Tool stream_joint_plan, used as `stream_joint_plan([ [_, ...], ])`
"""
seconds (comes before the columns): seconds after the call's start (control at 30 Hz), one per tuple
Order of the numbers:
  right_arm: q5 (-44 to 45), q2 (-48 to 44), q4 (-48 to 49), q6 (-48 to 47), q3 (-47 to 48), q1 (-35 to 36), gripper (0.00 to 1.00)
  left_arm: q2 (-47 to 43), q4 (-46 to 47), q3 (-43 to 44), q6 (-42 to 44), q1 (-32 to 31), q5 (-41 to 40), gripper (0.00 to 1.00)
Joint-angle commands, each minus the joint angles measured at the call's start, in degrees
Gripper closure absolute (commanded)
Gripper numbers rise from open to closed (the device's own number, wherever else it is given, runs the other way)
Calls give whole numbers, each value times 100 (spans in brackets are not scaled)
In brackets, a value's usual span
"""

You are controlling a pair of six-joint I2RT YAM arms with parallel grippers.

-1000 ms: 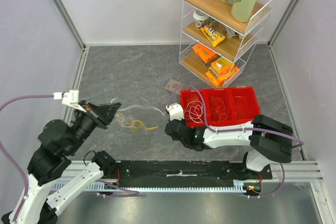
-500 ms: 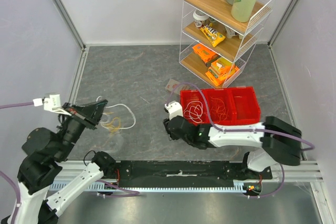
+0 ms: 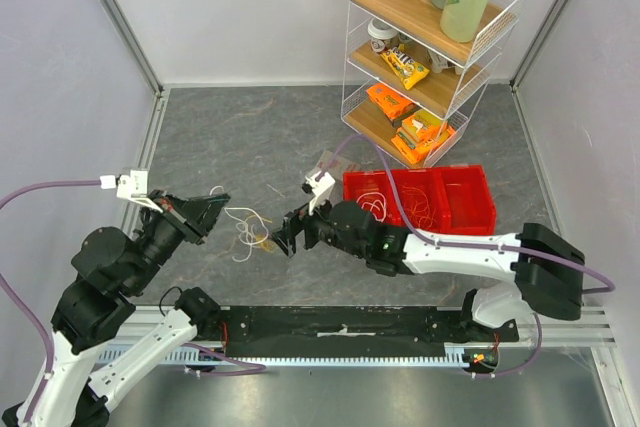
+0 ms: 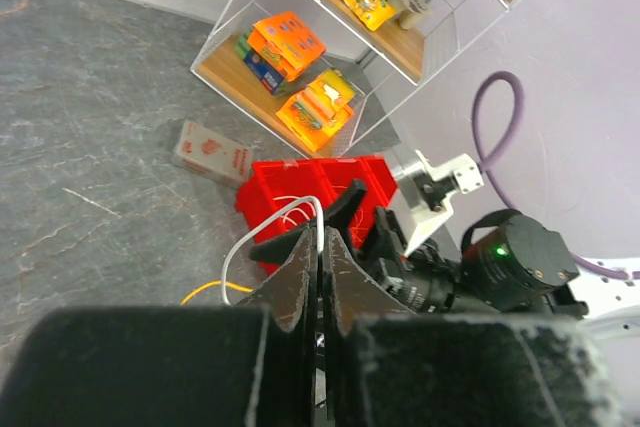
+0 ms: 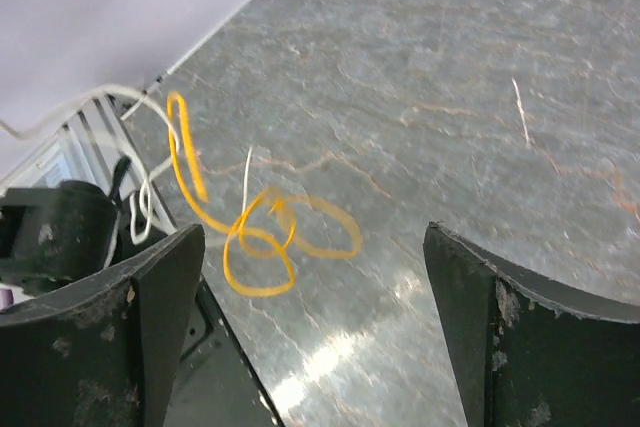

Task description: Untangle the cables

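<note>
The cables (image 3: 246,228) are a small tangle of thin white and yellow loops hanging left of centre over the grey table. My left gripper (image 3: 220,204) is shut on a white strand (image 4: 262,238) of them; in the left wrist view its jaws (image 4: 320,235) meet with the wire pinched at the tips. My right gripper (image 3: 284,242) stands wide open just right of the tangle, holding nothing. In the right wrist view the yellow loops (image 5: 262,239) lie between and just beyond its spread fingers (image 5: 150,327), nearer the left one. More thin cables lie in the red bin (image 3: 470,219).
A white wire rack (image 3: 420,47) with bottles and snack packs stands at the back right. A small flat packet (image 3: 328,161) lies behind the bin. The black base rail (image 3: 340,325) runs along the near edge. Purple hoses trail from both arms.
My right gripper has opened and reached left from the red bin to the tangle. The left arm swung out to the left and came back, still holding the cables.
</note>
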Motion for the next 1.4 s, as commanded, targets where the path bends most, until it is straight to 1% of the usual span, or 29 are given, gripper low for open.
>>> stream_joint_plan([
  [0.0, -470, 462, 742, -166, 760, -22, 2, 166, 427, -31, -297, 40, 430, 98],
  [0.03, -488, 603, 681, -157, 928, -22, 2, 192, 497, -58, -306, 32, 527, 98],
  [0.1, -505, 832, 680, -78, 1192, -31, 6, 263, 663, -93, -332, 32, 773, 98],
  [0.17, -628, 1086, 872, 45, 1315, -31, 14, 307, 787, -120, -332, 32, 940, 98],
  [0.23, -1005, 1324, 1118, 185, 1369, -31, 21, 368, 840, -85, -280, 40, 967, 98],
  [0.3, -1575, 1544, 1784, 580, 1168, -22, 23, 403, 840, -32, -209, 32, 967, 98],
  [0.37, -1936, 1737, 2601, 922, 816, -22, 24, 421, 840, 3, -192, 40, 967, 98],
  [0.4, -2069, 1851, 2805, 1081, 763, -22, 26, 421, 857, 3, -192, 40, 967, 98],
  [0.53, -2158, 2387, 3000, 1468, 657, -22, 51, 456, 902, 82, -157, 40, 1099, 98],
  [0.6, -1852, 2467, 2773, 1539, 517, -22, 58, 491, 884, 222, -86, 40, 1046, 98],
  [0.67, -1457, 2441, 2239, 1382, 455, -22, 64, 535, 884, 442, 19, 40, 1020, 98],
  [0.7, -1202, 2424, 1809, 1312, 481, -22, 69, 562, 884, 582, 98, 49, 1020, 98],
  [0.73, -852, 2424, 1440, 1241, 507, -22, 75, 597, 884, 758, 151, 40, 837, 98],
  [0.8, -218, 2450, 509, 1101, 673, -40, 89, 676, 954, 1065, 291, 40, 739, 98],
  [0.87, 433, 2476, -256, 1013, 840, -118, 99, 781, 1068, 1382, 414, 40, 686, 98],
  [0.9, 626, 2476, -574, 943, 946, -154, 100, 834, 1121, 1496, 458, 40, 668, 98],
  [0.97, 944, 2337, -1093, 785, 1008, -180, 100, 922, 1191, 1576, 511, 40, 677, 98],
  [1.0, 1006, 2205, -1165, 697, 965, -180, 98, 957, 1218, 1577, 520, 40, 660, 98],
  [1.1, 1094, 1530, -1105, 573, 623, -198, 76, 1036, 1288, 1436, 468, 32, 563, 98],
  [1.17, 955, 1090, -947, 581, 316, -320, 71, 1080, 1358, 1340, 459, 40, 493, 98],
  [1.2, 771, 835, -694, 547, 105, -373, 64, 1089, 1419, 1305, 459, 32, 466, 98],
  [1.3, -20, 149, 649, 126, -712, -418, 30, 1150, 1560, 1182, 415, 40, 431, 98],
  [1.33, -309, -9, 984, -23, -888, -418, 23, 1194, 1613, 1155, 406, 40, 448, 98],
  [1.37, -538, -98, 1170, -155, -995, -418, 18, 1221, 1640, 1146, 389, 40, 492, 98],
])
